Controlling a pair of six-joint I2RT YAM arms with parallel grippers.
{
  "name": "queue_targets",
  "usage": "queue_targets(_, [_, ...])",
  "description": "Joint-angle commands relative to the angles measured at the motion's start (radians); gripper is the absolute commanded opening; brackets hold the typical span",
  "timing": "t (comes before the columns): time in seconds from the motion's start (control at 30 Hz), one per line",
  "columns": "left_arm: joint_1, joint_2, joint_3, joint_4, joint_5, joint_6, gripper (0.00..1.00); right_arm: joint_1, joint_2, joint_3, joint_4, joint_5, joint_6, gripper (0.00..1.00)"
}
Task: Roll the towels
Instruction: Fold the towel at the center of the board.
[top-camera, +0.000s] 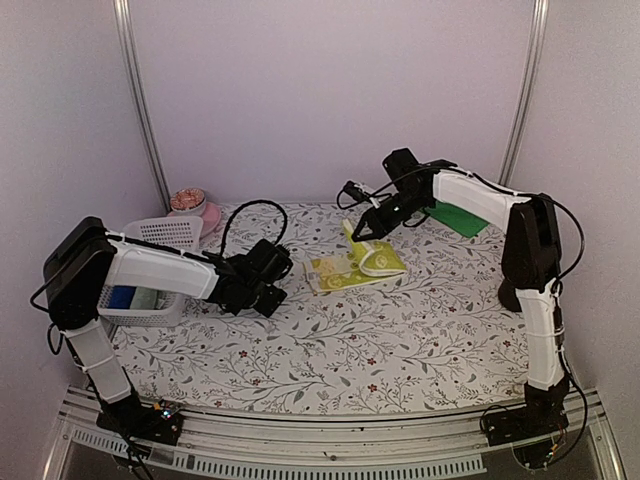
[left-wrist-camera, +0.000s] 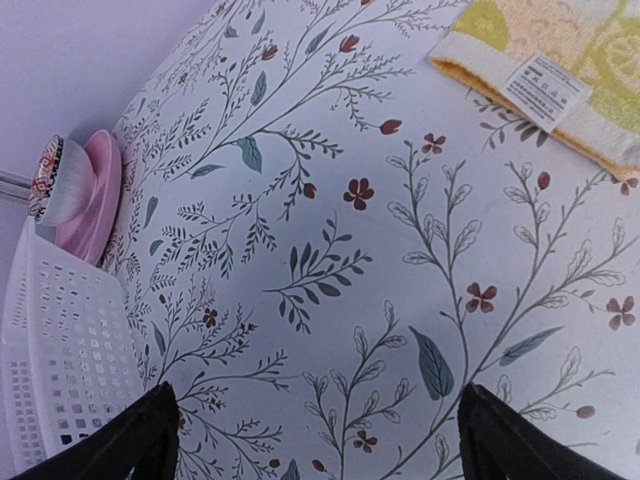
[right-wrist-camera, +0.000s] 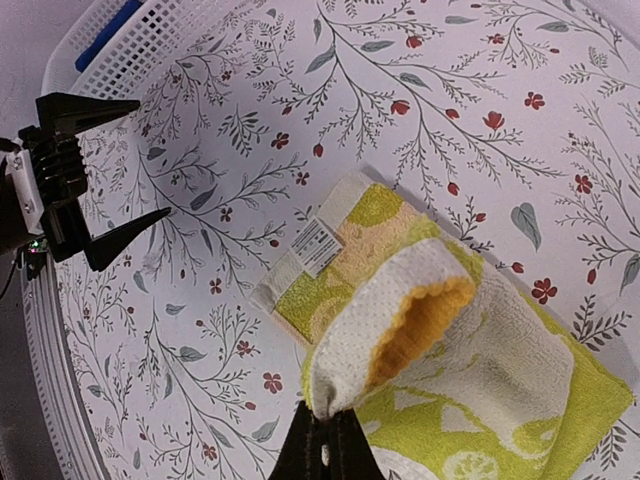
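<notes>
1. One table (top-camera: 400, 330), covered by a white cloth printed with grey-green sprigs and small red flowers, is seen beneath everything.
2. Two white-and-black arms are extended over it. The left arm (top-camera: 150, 270) is stretched low towards the centre, and the right arm (top-camera: 480, 195) is bent in from the far right.
3. A white plastic mesh basket (top-camera: 165, 232) is placed at the left edge, partly hidden by the left arm. Something blue is seen inside.
4. The yellow-lime towel (top-camera: 350, 268) with pale white markings is laid near the middle of the table. It is partly folded over, and one edge is lifted into a loose curl.
5. The plain bright green towel (top-camera: 458, 217) is laid flat at the far right, partly hidden behind the right arm.
6. A pink bowl (top-camera: 208, 215) is set at the far left, just beside the basket.
7. The left gripper (left-wrist-camera: 318, 392) is held spread wide over bare cloth, to the left of the yellow-lime towel. Nothing is seen between its fingers.
8. The right gripper (right-wrist-camera: 325, 420) is pressed together on the lifted edge of the yellow-lime towel.
9. A white label (right-wrist-camera: 317, 247) is seen at that towel's flat edge.
</notes>
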Motion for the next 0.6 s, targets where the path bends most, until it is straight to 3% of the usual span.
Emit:
queue_targets(0.0, [0.012, -0.001, -0.002, 0.017, 0.007, -0.012, 0.97, 0.020, 0.047, 0.024, 0.025, -0.024, 0.011, 0.02])
queue_targets(0.57, [0.009, 0.020, 0.009, 0.008, 0.006, -0.012, 0.97, 0.048, 0.140, 0.030, 0.123, -0.028, 0.058, 0.02])
